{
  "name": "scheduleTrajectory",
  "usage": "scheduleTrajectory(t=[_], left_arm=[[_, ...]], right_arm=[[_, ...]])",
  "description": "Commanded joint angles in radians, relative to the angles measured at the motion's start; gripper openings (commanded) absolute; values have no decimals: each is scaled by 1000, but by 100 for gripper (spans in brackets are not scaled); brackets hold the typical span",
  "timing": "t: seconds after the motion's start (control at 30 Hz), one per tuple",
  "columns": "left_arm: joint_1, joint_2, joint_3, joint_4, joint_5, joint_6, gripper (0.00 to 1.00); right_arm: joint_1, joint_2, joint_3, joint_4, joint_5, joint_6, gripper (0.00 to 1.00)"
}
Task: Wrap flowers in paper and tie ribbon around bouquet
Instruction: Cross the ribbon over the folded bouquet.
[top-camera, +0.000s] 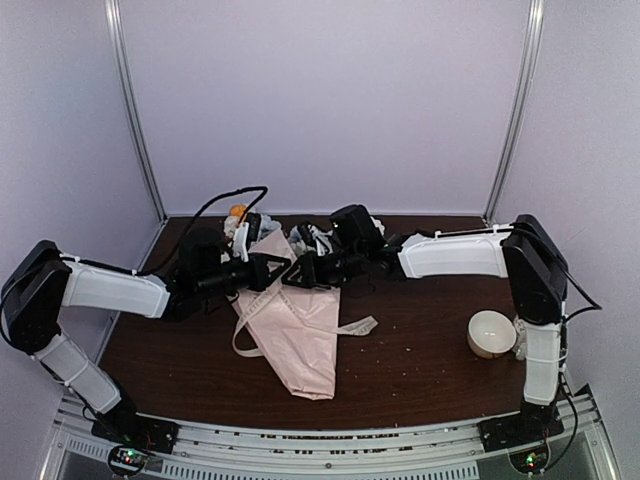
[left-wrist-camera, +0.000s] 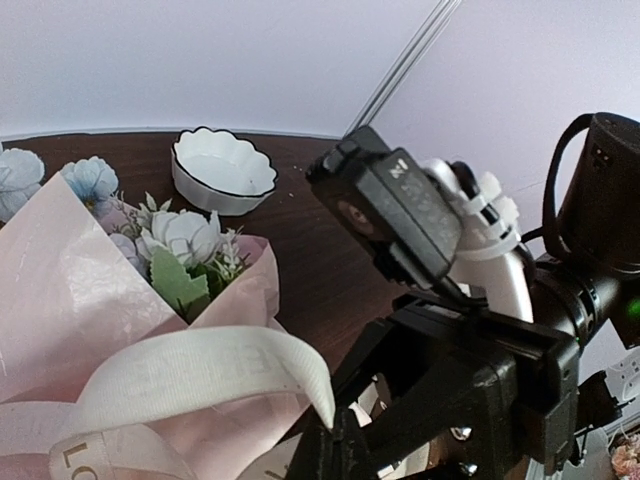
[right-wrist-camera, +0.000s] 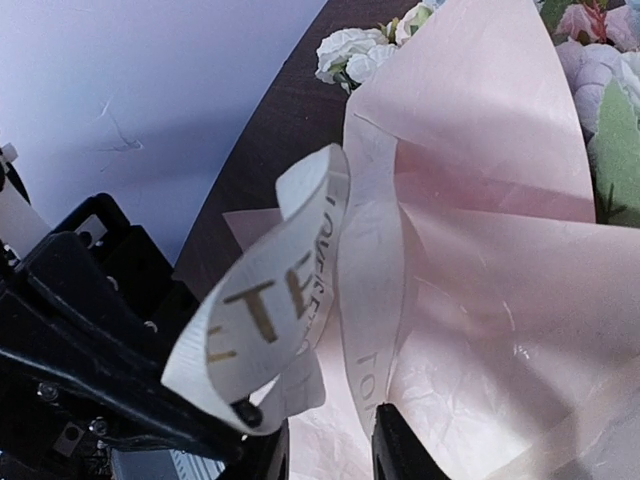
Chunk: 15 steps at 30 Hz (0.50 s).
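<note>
The bouquet (top-camera: 300, 335) lies on the table, a pale pink paper (right-wrist-camera: 500, 290) cone with its tip toward the table's front edge. The flowers (top-camera: 262, 226) poke out at the far end. The cream ribbon (top-camera: 352, 326) goes around the cone's neck, and its loose ends trail to both sides. My left gripper (top-camera: 279, 272) (left-wrist-camera: 345, 428) is shut on one ribbon end, which arches leftward over the paper. My right gripper (top-camera: 298, 271) (right-wrist-camera: 330, 455) faces it, almost touching. Its jaws stand open over the paper, with a lettered ribbon (right-wrist-camera: 372, 330) strand running down by the right finger.
A white scalloped bowl (top-camera: 492, 333) (left-wrist-camera: 222, 172) sits on the dark table (top-camera: 430, 370) near the right arm's base. Pale walls and two metal posts close in the back. Black cables loop above the left wrist.
</note>
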Motion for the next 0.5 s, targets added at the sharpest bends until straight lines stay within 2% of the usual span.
scheduleTrajectory(t=[0.0, 0.07, 0.2, 0.23, 0.3, 0.37, 0.4, 0.47], left_arm=[[-1, 4, 6, 65, 29, -7, 0], [-1, 7, 10, 63, 32, -8, 0], [-1, -2, 19, 19, 30, 23, 0], [-1, -10, 29, -30, 24, 51, 1], [-1, -32, 63, -175, -12, 124, 15], [-1, -52, 102, -317, -51, 217, 23], [-1, -63, 114, -367, -70, 252, 22], [-1, -79, 119, -404, -112, 287, 11]], right_arm=[[4, 27, 48, -72, 71, -18, 31], [4, 30, 57, -83, 79, -22, 28], [3, 34, 76, -118, 101, -36, 2], [1, 33, 79, -128, 108, -38, 0], [-1, 30, 80, -142, 116, -41, 0], [-6, 28, 76, -144, 117, -41, 0], [-8, 27, 72, -137, 109, -41, 0], [-11, 18, 53, -104, 83, -35, 0]])
